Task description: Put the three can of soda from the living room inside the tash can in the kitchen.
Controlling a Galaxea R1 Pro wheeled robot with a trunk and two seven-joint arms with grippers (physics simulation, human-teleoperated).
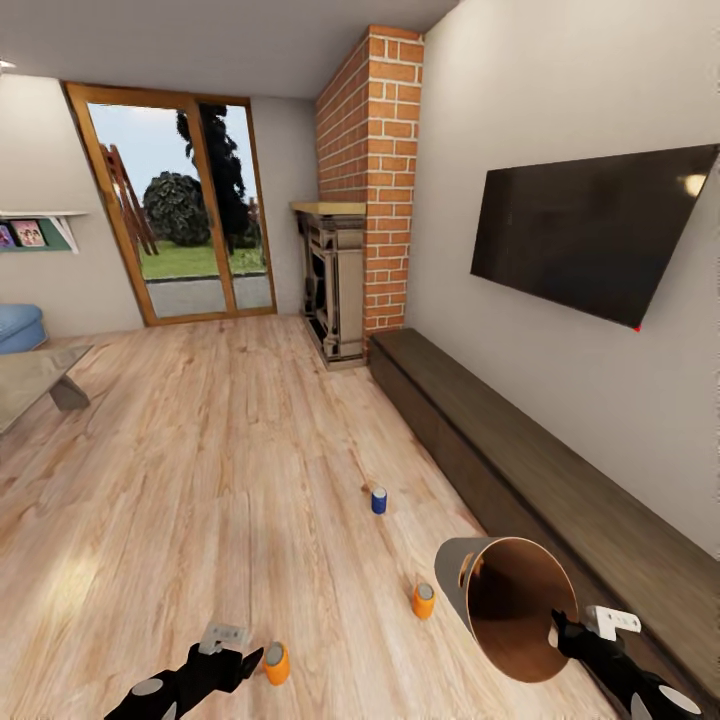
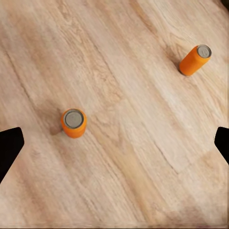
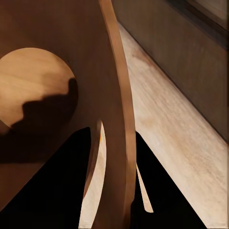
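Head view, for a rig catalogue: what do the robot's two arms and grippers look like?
Both arms are glossy black with round grey joint caps. The left gripper and right gripper end in black tapered fingers, and each wrist carries a small pale grey-white block. No cables or markings are legible.

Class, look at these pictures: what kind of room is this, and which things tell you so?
Likely a living room: a brick fireplace, a black wall screen and a blue sofa show.
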